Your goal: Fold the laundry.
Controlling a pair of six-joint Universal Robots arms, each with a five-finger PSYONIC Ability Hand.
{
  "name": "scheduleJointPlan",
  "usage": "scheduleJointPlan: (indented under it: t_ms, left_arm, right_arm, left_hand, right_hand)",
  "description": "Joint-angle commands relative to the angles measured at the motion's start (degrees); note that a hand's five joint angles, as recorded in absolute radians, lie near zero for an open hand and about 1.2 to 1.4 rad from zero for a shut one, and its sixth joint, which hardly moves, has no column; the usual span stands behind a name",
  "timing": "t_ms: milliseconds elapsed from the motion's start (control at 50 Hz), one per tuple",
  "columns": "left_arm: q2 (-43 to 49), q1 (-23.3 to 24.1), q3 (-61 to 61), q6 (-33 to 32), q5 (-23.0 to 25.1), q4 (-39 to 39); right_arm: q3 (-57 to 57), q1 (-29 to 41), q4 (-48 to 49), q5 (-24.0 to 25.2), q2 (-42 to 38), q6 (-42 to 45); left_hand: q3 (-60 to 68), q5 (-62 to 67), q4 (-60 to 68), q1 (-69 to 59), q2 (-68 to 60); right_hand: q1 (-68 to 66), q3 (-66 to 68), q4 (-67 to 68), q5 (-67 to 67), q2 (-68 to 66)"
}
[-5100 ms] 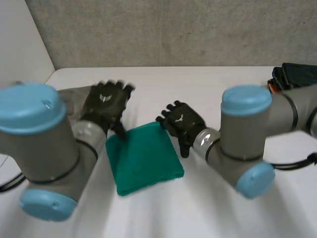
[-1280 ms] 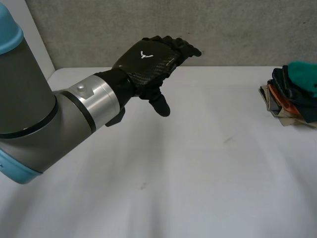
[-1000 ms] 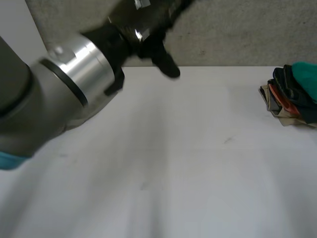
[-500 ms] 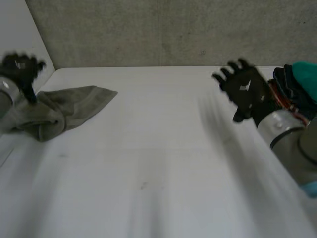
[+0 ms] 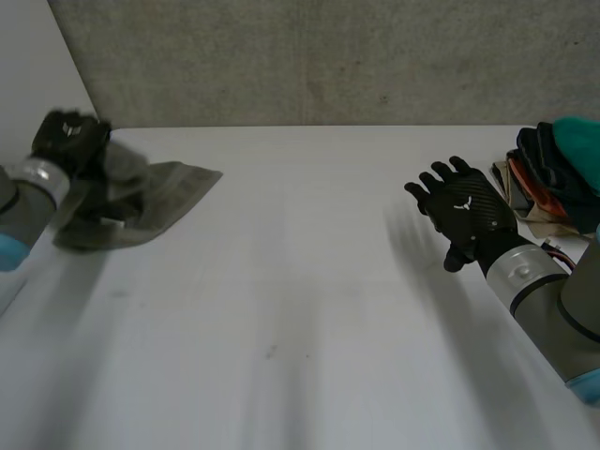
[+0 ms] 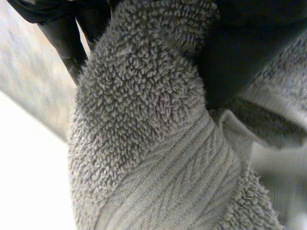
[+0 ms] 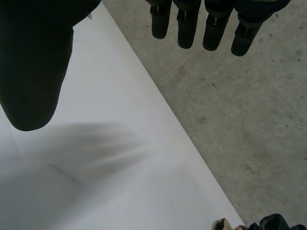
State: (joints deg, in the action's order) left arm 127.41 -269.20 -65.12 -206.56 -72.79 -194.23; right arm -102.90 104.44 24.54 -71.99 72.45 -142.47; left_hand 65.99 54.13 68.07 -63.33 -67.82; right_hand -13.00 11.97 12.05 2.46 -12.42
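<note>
My left hand is at the far left of the white table, closed on a bunched part of the grey towel. The rest of the towel lies crumpled on the table just right of that hand, with one corner pointing right. In my left wrist view the looped terry and woven band of the towel are gathered up against my palm. My left hand presses in on one side of the bunch and my dark fingers show on the other. My right hand is well apart from the towel, over the right side of the table. It is open and holds nothing, palm down and fingers spread. My right wrist view shows that hand with its straight fingers above bare table. Just right of it, at the table's far right edge, sits a pile of folded laundry with a teal cloth on top. A corner of that pile shows beyond my right fingertips. A grey wall runs behind the table.
</note>
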Motion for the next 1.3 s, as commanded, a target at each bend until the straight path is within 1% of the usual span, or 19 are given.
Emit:
scheduleJointPlan:
  t_ms: [20, 80, 160, 200, 280, 340, 400, 500, 560, 600, 680, 740, 800, 860, 920, 980, 1140, 1220, 1300]
  left_arm:
    - [-19.38, 12.29, -10.63, 15.39, 0.10, 0.52]
    - [-23.87, 17.12, -15.12, 19.35, 0.45, -0.27]
    - [-24.06, 21.78, -19.26, 21.46, -0.07, -0.19]
    - [-22.39, 23.54, -19.87, 21.99, -0.51, -0.27]
    - [-13.19, 31.78, -19.88, 26.73, -0.08, -1.32]
    - [-9.39, 33.39, -19.35, 27.18, 0.54, -1.68]
    - [-7.79, 34.10, -18.99, 26.13, 0.54, -1.50]
    - [-14.29, 33.13, -20.75, 25.25, -0.33, -1.33]
    - [-19.56, 29.98, -23.56, 24.37, -0.43, -1.24]
    - [-23.41, 26.73, -25.84, 22.79, -0.34, -1.07]
    - [-28.34, 23.56, -30.40, 19.37, -0.34, 0.25]
    - [-30.03, 23.46, -34.09, 16.47, -0.60, 1.39]
    - [-30.03, 23.11, -36.92, 14.00, -1.13, 1.66]
    - [-29.24, 22.32, -39.82, 10.31, -4.02, 1.66]
    - [-25.91, 18.65, -41.40, 6.10, -9.89, 2.36]
    - [-23.98, 15.91, -42.37, 4.86, -12.98, 3.59]
    - [-20.46, 14.76, -43.34, 4.68, -12.03, 3.95]
    - [-17.82, 14.94, -42.64, 4.68, -9.48, 3.68]
    - [-15.71, 15.64, -42.11, 4.41, -6.14, 3.59]
  right_arm:
    - [0.42, -0.72, -0.02, -0.87, 0.06, -0.53]
    - [0.33, -1.43, -0.10, -0.96, 0.15, -0.62]
    - [0.24, -2.31, -0.10, -0.96, 0.24, -0.79]
    - [0.24, -2.57, -0.10, -0.96, 0.32, -1.06]
    - [0.24, -3.27, -0.02, -0.96, 0.24, -1.15]
    - [0.24, -3.27, -0.10, -0.96, 0.24, -1.15]
    - [0.24, -3.27, -0.19, -0.96, 0.24, -1.15]
    - [0.24, -3.27, -0.19, -0.96, 0.15, -1.23]
    - [0.24, -3.27, -0.63, -1.04, 0.24, -1.15]
    - [0.59, -2.83, -3.08, -1.05, 0.32, -1.06]
    - [2.52, -2.31, -10.98, -0.96, 0.50, -1.23]
    - [4.45, -0.21, -18.61, -0.96, 0.59, -2.46]
    - [5.77, 2.16, -24.25, -0.35, 0.59, -3.60]
    - [7.01, 4.71, -27.69, -0.08, 0.68, -4.31]
    - [8.24, 8.41, -28.76, -0.08, 0.68, -5.36]
    - [10.52, 12.97, -28.76, -0.17, 0.15, -6.68]
    - [18.33, 22.64, -25.25, -0.87, -9.15, -7.74]
    - [21.67, 24.58, -22.96, -1.66, -13.72, -7.39]
    - [25.20, 25.03, -22.43, -3.15, -18.56, -7.03]
  left_hand:
    - [14.01, 15.87, 11.93, -16.67, -12.18]
    - [14.01, 15.87, 11.93, -16.67, -12.18]
    - [14.01, 15.87, 11.93, -16.67, -12.18]
    - [14.01, 15.87, 11.93, -16.67, -12.18]
    - [12.70, 14.56, 10.62, -15.36, -10.87]
    - [-49.68, -47.82, -51.76, 47.02, 51.51]
    - [-55.99, -54.13, -58.07, 53.33, 57.82]
    - [-55.27, -53.41, -57.35, 52.62, 57.11]
    - [-54.09, -52.23, -56.18, 51.44, 55.93]
    - [-53.09, -51.23, -55.17, 50.43, 54.92]
    - [-52.08, -50.22, -54.16, 49.42, 53.91]
    - [-49.06, -47.20, -51.15, 46.41, 50.90]
    - [-43.67, -41.81, -45.75, 41.02, 45.51]
    - [-41.31, -39.45, -43.39, 38.66, 43.15]
    - [-39.80, -37.93, -41.88, 37.14, 41.63]
    - [-39.79, -37.93, -41.88, 37.14, 41.63]
    - [-39.63, -37.76, -41.71, 36.97, 41.46]
    - [-38.12, -36.26, -40.20, 35.46, 39.95]
    - [-30.55, -28.69, -32.64, 27.90, 32.39]
  right_hand:
    - [3.00, -1.97, -2.05, -2.46, 2.42]
    - [3.00, -1.97, -2.05, -2.46, 2.42]
    - [3.00, -1.97, -2.05, -2.46, 2.42]
    - [3.00, -1.97, -2.05, -2.46, 2.42]
    - [3.00, -1.97, -2.05, -2.46, 2.42]
    - [3.00, -1.97, -2.05, -2.46, 2.42]
    - [3.00, -1.97, -2.05, -2.46, 2.42]
    - [3.00, -1.97, -2.05, -2.46, 2.42]
    - [3.00, -1.97, -2.05, -2.46, 2.42]
    - [3.00, -1.97, -2.05, -2.46, 2.42]
    - [3.00, -1.97, -2.05, -2.46, 2.42]
    - [3.00, -1.97, -2.05, -2.46, 2.42]
    - [3.00, -1.97, -2.05, -2.46, 2.42]
    - [3.00, -1.97, -2.05, -2.46, 2.42]
    - [3.00, -1.97, -2.05, -2.46, 2.42]
    - [-0.27, 1.31, 1.23, 0.81, -0.85]
    - [-3.64, 4.67, 4.59, 4.17, -4.22]
    - [-5.98, 7.02, 6.94, 6.52, -6.56]
    - [-9.70, 10.73, 10.65, 10.23, -10.28]
